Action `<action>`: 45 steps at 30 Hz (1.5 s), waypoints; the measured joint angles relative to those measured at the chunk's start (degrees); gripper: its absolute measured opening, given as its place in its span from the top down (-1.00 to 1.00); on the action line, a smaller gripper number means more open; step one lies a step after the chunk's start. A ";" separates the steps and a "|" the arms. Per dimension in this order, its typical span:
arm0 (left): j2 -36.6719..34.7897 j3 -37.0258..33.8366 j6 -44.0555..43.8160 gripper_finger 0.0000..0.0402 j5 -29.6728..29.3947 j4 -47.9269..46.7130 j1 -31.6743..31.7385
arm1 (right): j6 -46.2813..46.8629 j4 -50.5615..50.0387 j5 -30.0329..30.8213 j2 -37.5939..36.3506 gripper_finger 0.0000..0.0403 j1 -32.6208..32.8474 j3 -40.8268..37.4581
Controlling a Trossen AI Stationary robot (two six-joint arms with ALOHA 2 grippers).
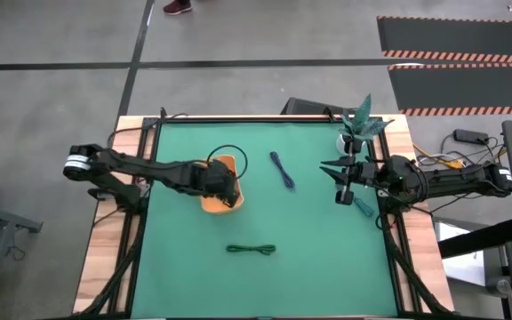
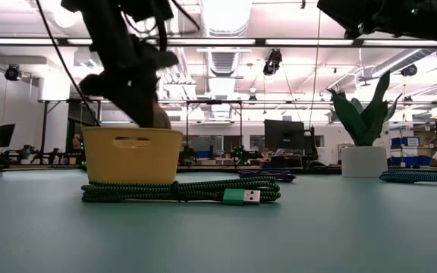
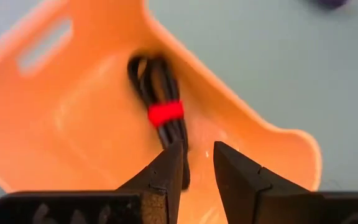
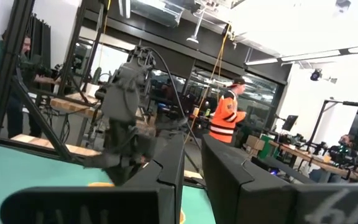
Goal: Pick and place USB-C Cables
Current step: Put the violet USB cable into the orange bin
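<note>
High view: I have the left claw (image 1: 225, 188) over the orange tray (image 1: 223, 165) on the tabletop (image 1: 309, 258). A blue cable (image 1: 283, 169) and a green cable (image 1: 252, 250) lie loose on the mat, well apart. The right claw (image 1: 343, 182) waits at the right edge.
Low view: the green cable (image 2: 180, 191) lies just in front of the tray (image 2: 133, 155); the left arm reaches down into the tray.
Left wrist view: a black cable (image 3: 160, 115) with a red tie lies in the tray (image 3: 92, 118). The left claw (image 3: 197, 165) is slightly parted; nothing is between the fingers.
Right wrist view: the right claw (image 4: 192, 163) is narrowly parted and holds nothing.
Step advice: I judge this an approach to grasp. I would go down, clear of the tray wall, before closing on the black cable.
</note>
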 joint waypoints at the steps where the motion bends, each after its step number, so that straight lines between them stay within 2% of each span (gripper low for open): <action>1: -1.00 0.00 3.07 0.62 -0.95 0.68 0.00 | 0.08 -0.07 -0.01 0.00 0.76 0.00 0.00; 6: -6.29 0.06 22.78 0.63 -2.56 6.88 0.06 | 0.54 -0.02 0.02 0.00 0.76 0.00 0.00; 11: -10.84 -0.82 45.03 0.63 -2.36 17.70 -0.04 | 3.20 0.06 -0.03 0.48 0.76 0.00 0.00; 14: -12.64 -1.78 54.82 0.63 -0.65 22.68 -0.37 | 7.60 0.02 -1.85 2.45 0.76 0.05 0.00; 17: -14.76 -4.75 60.46 0.63 -0.06 29.53 -0.52 | 10.67 0.38 -3.50 5.75 0.76 0.50 0.00; 23: -20.41 -14.40 63.26 0.63 1.82 41.15 -0.47 | 17.48 4.65 -3.01 13.60 0.76 0.52 0.00; 27: -24.95 -18.71 63.27 0.63 1.92 44.33 -0.42 | 19.98 9.30 -2.98 19.24 0.76 0.52 0.23; 35: -30.57 -27.50 61.89 0.63 1.97 55.55 -0.44 | 22.13 10.50 -2.85 29.53 0.76 0.52 6.36; 39: -31.55 -31.66 59.12 0.63 2.01 61.84 -0.44 | 24.46 2.96 -2.85 32.48 0.76 0.50 11.46; 45: -31.40 -35.37 61.05 0.63 1.27 68.06 -0.37 | 25.84 -18.81 -1.39 35.47 0.76 0.39 21.84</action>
